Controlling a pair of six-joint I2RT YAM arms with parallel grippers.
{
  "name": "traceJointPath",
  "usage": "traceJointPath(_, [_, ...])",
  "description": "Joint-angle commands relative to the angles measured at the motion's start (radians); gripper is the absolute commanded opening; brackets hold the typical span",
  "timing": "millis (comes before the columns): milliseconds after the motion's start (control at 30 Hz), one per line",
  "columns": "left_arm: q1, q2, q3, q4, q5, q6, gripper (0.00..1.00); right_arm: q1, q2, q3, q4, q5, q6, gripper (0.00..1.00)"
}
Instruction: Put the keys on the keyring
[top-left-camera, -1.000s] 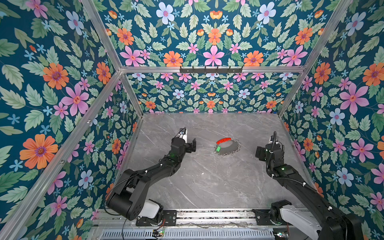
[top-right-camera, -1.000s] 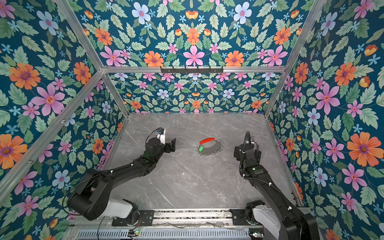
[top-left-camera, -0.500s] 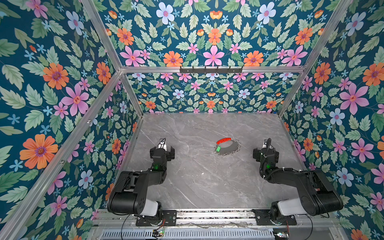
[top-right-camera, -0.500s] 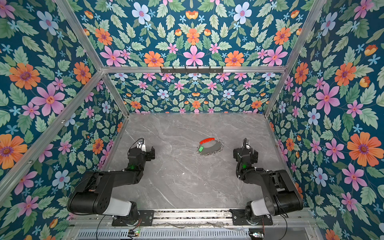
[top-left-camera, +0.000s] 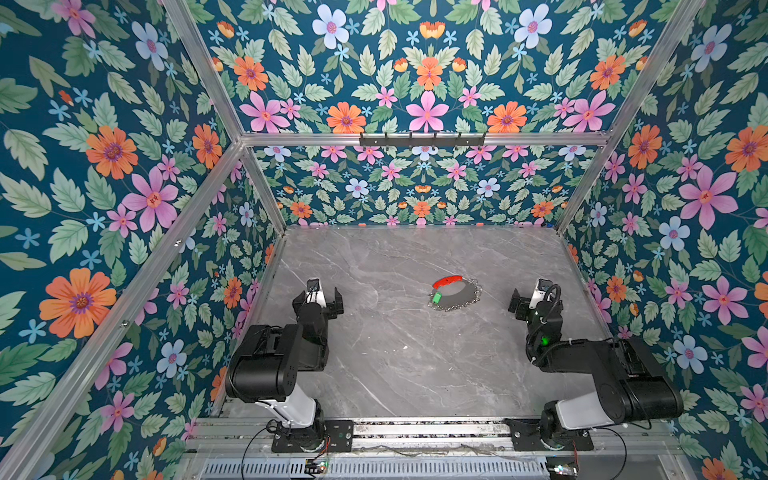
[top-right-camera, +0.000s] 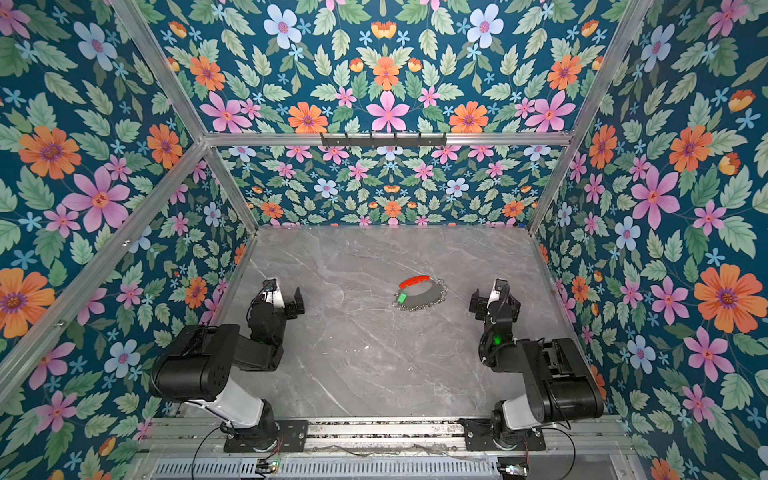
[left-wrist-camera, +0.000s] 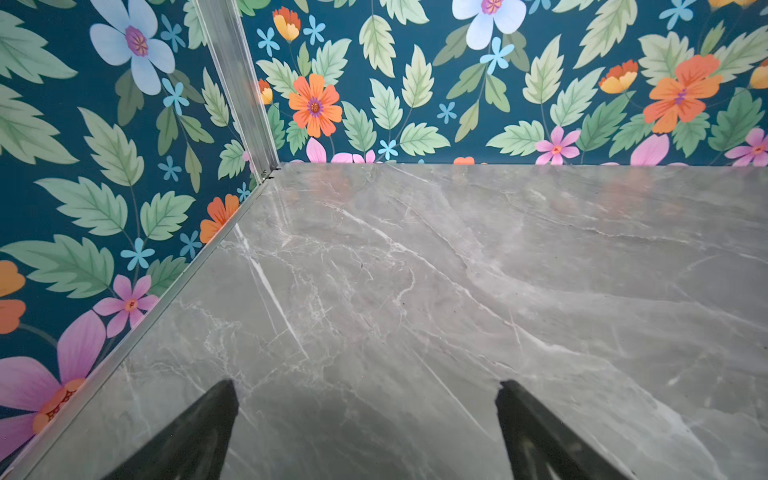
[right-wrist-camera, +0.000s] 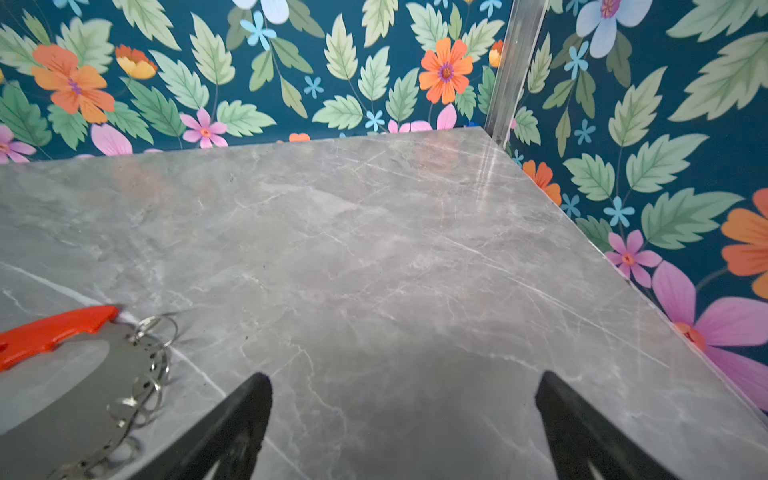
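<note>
Seeing the key (top-left-camera: 436, 297) lying on the keyring (top-left-camera: 460, 296), we judge it probably attached, though too small to confirm. Our left gripper (left-wrist-camera: 368, 388) and right gripper (right-wrist-camera: 403, 380) gape empty.

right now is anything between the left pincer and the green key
Nothing visible does. Only bare table lies between the open left pincer and the green key, which sits at the edge of the keyring facing that pincer.

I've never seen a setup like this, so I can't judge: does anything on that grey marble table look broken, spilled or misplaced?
Nothing stands out. The large grey keyring with a red segment lies on the marble table, the small green-headed key at its edge. The left gripper and right gripper are open, empty.
</note>
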Motion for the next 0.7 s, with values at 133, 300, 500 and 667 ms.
traceJointPath(133, [0.000,0.000,0.007,0.017,-0.001,-0.013,1.00,0.000,0.003,-0.008,0.039,-0.027,-0.006,0.99])
traceJointPath(300, [0.001,-0.001,0.007,0.015,-0.001,-0.013,1.00,-0.002,-0.001,0.003,0.015,-0.035,0.001,0.99])
traceJointPath(500, [0.002,-0.001,0.007,0.015,0.001,-0.013,1.00,-0.001,-0.001,0.007,0.010,-0.036,0.000,0.99])
traceJointPath(667, [0.002,-0.001,0.007,0.015,0.000,-0.013,1.00,-0.019,-0.005,0.019,-0.034,-0.073,0.011,0.99])
